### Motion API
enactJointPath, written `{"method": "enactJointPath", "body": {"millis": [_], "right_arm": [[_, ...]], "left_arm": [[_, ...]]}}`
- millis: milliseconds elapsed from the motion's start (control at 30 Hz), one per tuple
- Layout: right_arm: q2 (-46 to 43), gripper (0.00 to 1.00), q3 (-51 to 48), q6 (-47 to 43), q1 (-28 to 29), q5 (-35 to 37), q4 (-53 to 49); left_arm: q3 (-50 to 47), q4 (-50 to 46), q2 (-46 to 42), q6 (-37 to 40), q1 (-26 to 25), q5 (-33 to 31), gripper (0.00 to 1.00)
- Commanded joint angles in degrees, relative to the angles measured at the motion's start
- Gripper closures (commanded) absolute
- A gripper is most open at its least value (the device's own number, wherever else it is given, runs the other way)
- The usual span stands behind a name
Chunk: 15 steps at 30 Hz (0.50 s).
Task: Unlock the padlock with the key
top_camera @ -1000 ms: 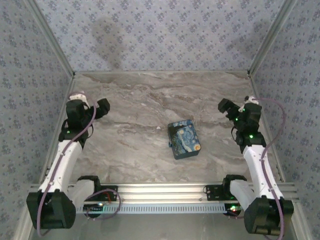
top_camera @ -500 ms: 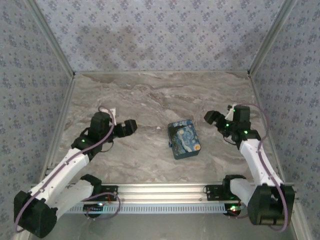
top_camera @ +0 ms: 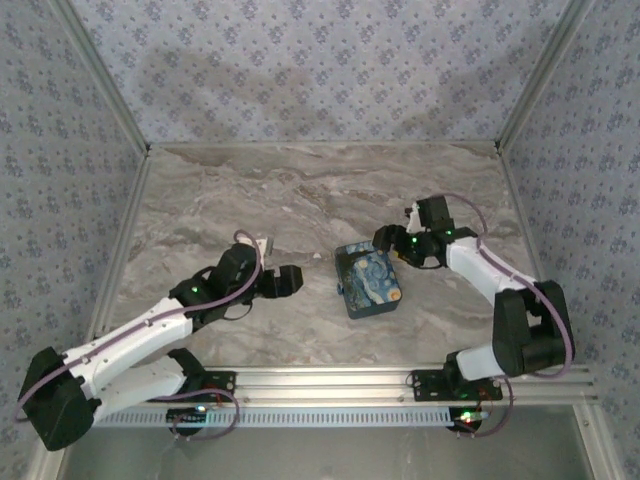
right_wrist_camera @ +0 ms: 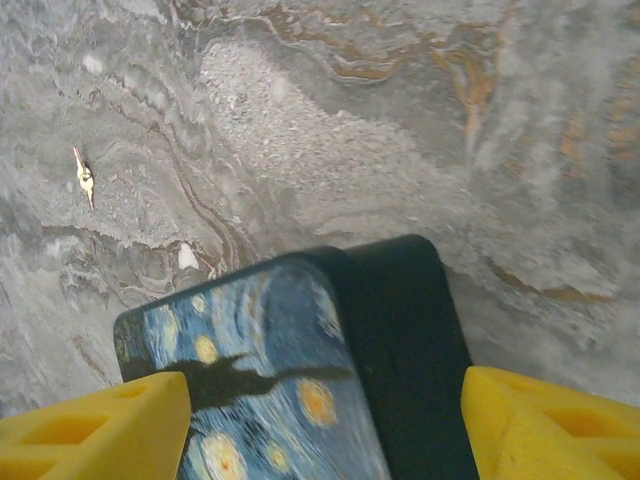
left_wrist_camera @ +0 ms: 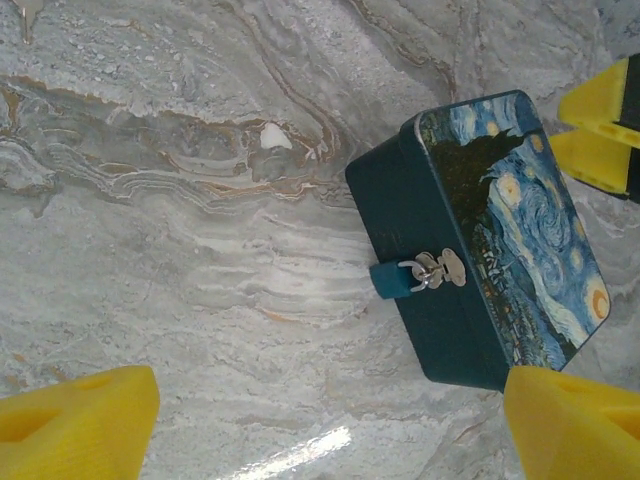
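1. Latch side of the dark-blue painted tin box (top_camera: 368, 280) faced the left gripper (top_camera: 288, 279), which was farther off than the right gripper (top_camera: 388, 240).
2. Left gripper's fingers (left_wrist_camera: 80, 425) stood wide apart; the small teal padlock (left_wrist_camera: 388, 281) hung ahead-right.
3. Right gripper's fingers (right_wrist_camera: 550, 420) were apart astride the tin; the small brass key (right_wrist_camera: 85, 178) lay beyond.

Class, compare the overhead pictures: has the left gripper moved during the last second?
Yes. The left gripper has swung right and toward the near edge, from beside the left wall toward the blue tin, which stayed put.
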Motion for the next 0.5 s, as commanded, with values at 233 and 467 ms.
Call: {"method": "enactJointPath", "body": {"millis": [233,467], "right_arm": [[9.2,0.29,11.0,-1.9,9.4,-0.3,-1.5],[11.5,0.28,16.8,-5.2,13.1,2.5,-6.8]], "left_arm": [[-0.5,1.7,0.1,-1.9,-0.6,-2.9,0.11],[3.2,0.3,3.7,-0.3,-0.6,-3.6,0.10]]}}
